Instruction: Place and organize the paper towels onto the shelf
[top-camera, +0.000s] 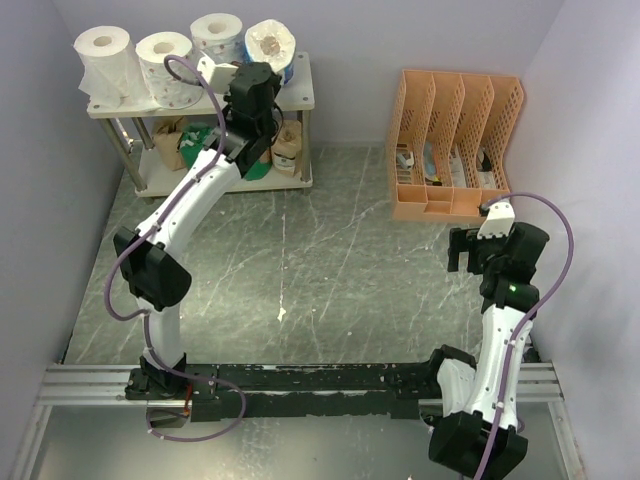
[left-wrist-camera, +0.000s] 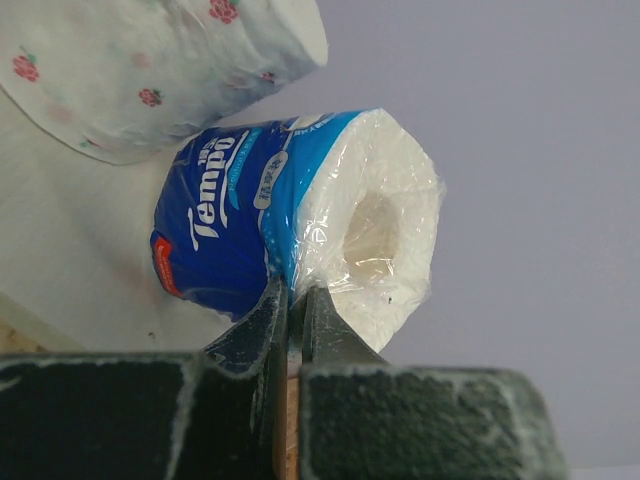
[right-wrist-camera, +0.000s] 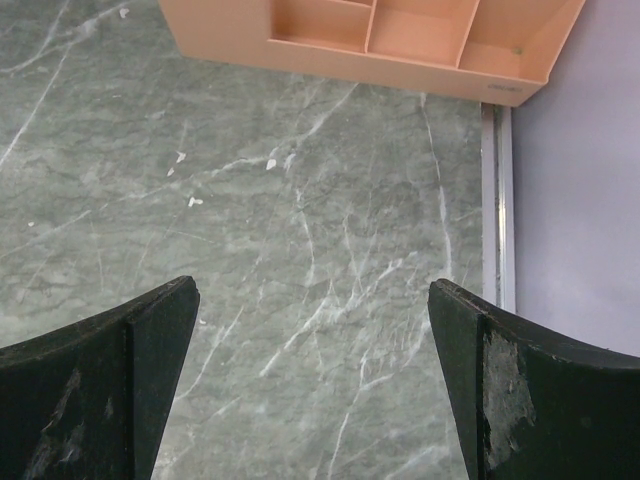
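The shelf (top-camera: 301, 96) stands at the back left. Its top board carries a white roll (top-camera: 103, 47), a flower-printed white roll (top-camera: 166, 62), a pale printed roll (top-camera: 217, 34) and a blue-wrapped roll (top-camera: 271, 44) at the right end. Tan bags (top-camera: 288, 146) and green bags (top-camera: 196, 150) sit on the lower board, partly hidden by my left arm. My left gripper (top-camera: 261, 70) is shut, with its tips (left-wrist-camera: 296, 297) against the lower edge of the blue-wrapped roll (left-wrist-camera: 250, 220). I cannot tell whether it pinches the wrap. The flower-printed roll (left-wrist-camera: 150, 70) is beside it. My right gripper (top-camera: 462, 258) is open and empty over the bare tabletop (right-wrist-camera: 312, 288).
An orange slotted file organizer (top-camera: 455, 150) stands at the back right, and its front edge shows in the right wrist view (right-wrist-camera: 400, 45). Purple walls enclose the table on three sides. A metal strip (right-wrist-camera: 497, 200) runs along the right wall. A black rail (top-camera: 300, 380) crosses the near edge.
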